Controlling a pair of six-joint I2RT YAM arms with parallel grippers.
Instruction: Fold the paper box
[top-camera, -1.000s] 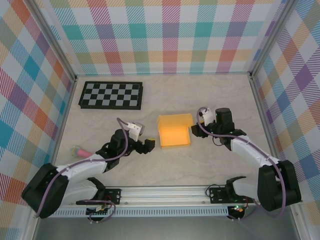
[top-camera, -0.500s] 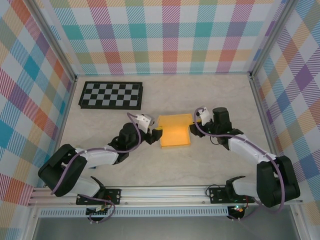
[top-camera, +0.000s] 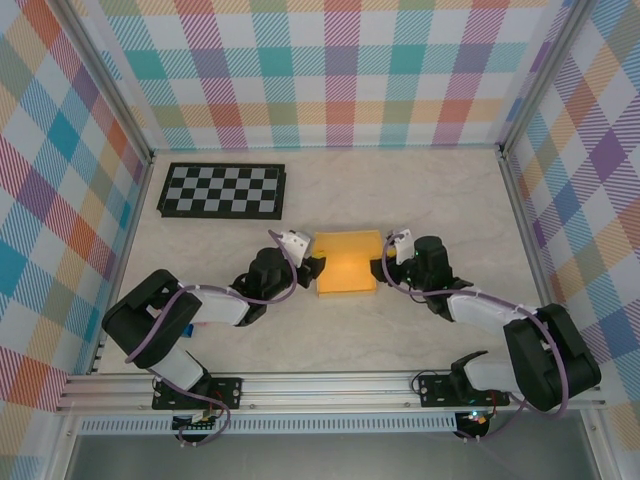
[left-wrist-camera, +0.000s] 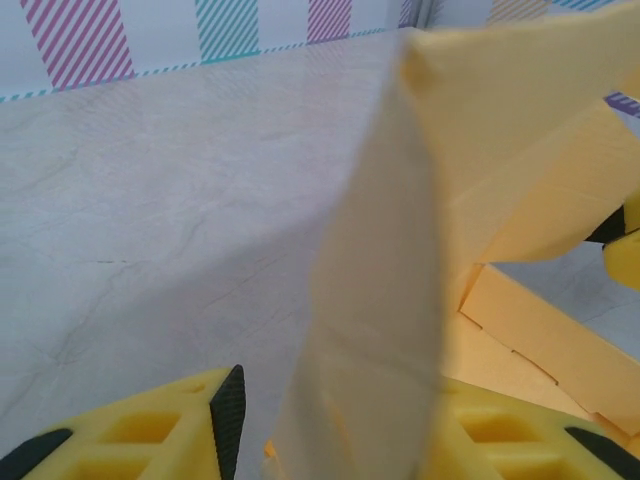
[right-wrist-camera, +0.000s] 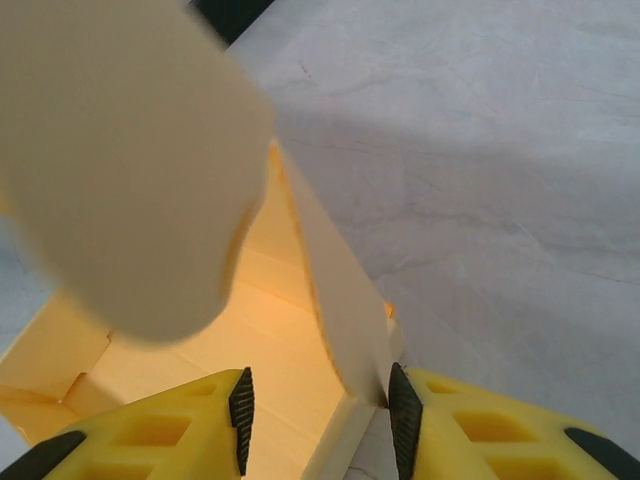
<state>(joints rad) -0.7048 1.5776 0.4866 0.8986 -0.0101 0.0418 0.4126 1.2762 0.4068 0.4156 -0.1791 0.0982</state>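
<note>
The paper box (top-camera: 345, 268) is yellow-orange card, lying open-topped in the middle of the table with its lid flap raised at the back. My left gripper (top-camera: 313, 268) sits at its left side. In the left wrist view the left wall (left-wrist-camera: 380, 300) stands between my left gripper's (left-wrist-camera: 340, 400) jaws, against the right finger, with a gap to the left pad (left-wrist-camera: 230, 415). My right gripper (top-camera: 382, 268) is at the box's right side. Its right wall (right-wrist-camera: 345, 320) rises between my right gripper's (right-wrist-camera: 320, 385) jaws, touching the right pad (right-wrist-camera: 400, 415) and well clear of the left one.
A black-and-white checkerboard (top-camera: 222, 190) lies at the back left. Plaid walls close the table on three sides. The metal rail (top-camera: 330, 385) with both arm bases runs along the near edge. Bare marble surface surrounds the box.
The left gripper travelled right to the box's left wall and its jaws narrowed. The right gripper came down and left onto the right wall. The box shifted slightly.
</note>
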